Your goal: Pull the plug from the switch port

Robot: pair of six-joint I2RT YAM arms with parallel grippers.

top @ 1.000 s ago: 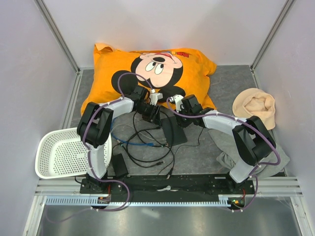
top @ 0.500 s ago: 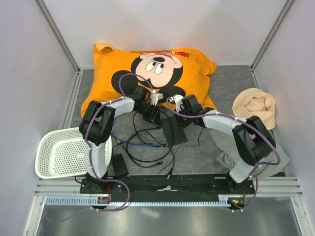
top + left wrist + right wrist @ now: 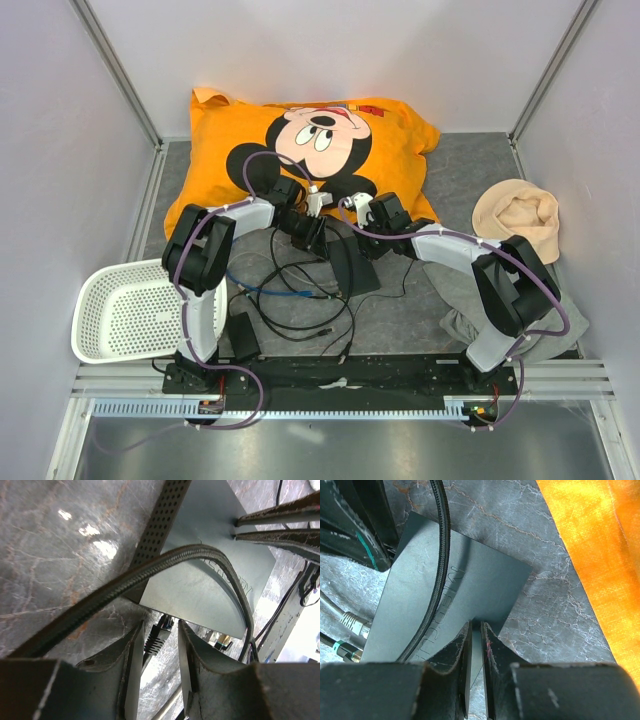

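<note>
The switch is a flat matte-black box lying among loose cables. In the left wrist view a black plug sits in a port in the edge of the switch. My left gripper is open, with one finger on each side of the plug. A gap shows on the right side. My right gripper is shut, with its fingertips pressed on the flat top of the switch. A braided black cable arches over the box top. In the top view both grippers meet at the switch, left and right.
An orange Mickey pillow lies just behind the arms. A white basket stands at the left and a small power brick near the left base. A beige hat and grey cloth are at the right. More plugs sit in the switch.
My left gripper has crept slightly right, closer to the switch edge. The right arm and the switch have not visibly moved.
</note>
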